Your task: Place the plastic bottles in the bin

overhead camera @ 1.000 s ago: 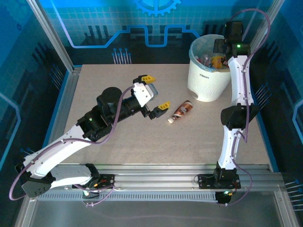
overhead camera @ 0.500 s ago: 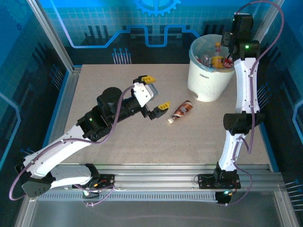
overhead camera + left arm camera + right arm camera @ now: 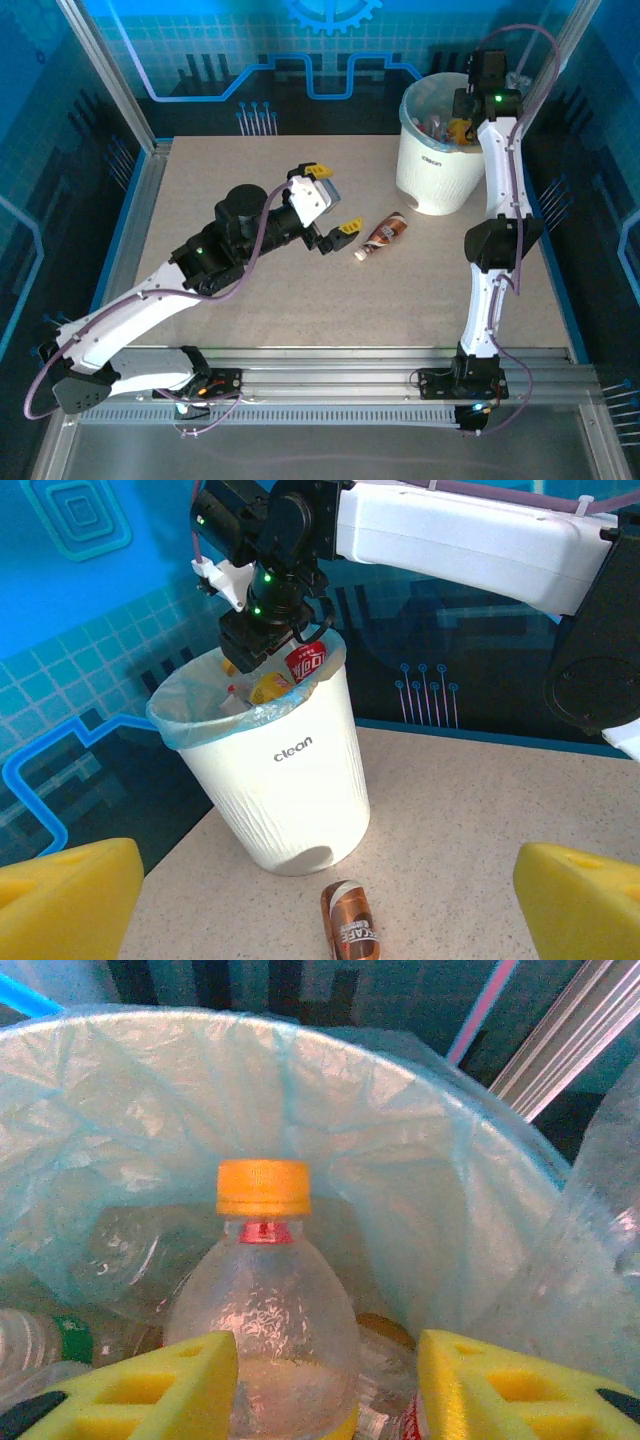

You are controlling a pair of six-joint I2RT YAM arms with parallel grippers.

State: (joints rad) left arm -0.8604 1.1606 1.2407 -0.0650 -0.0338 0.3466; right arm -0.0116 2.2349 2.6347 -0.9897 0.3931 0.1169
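"clean", in small dark lowercase, on the white wall of the bin (image 3: pixel 262 802). White capitals, seemingly ending "SCAFE", on the label of the brown bottle (image 3: pixel 349 928). White marks, not legible, on the red-labelled bottle (image 3: pixel 306 662) inside.

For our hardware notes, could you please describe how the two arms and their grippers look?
Both arms have white shells, black joints, a small green light and a purple cable looping alongside. The left gripper and right gripper carry blocky yellow fingers.
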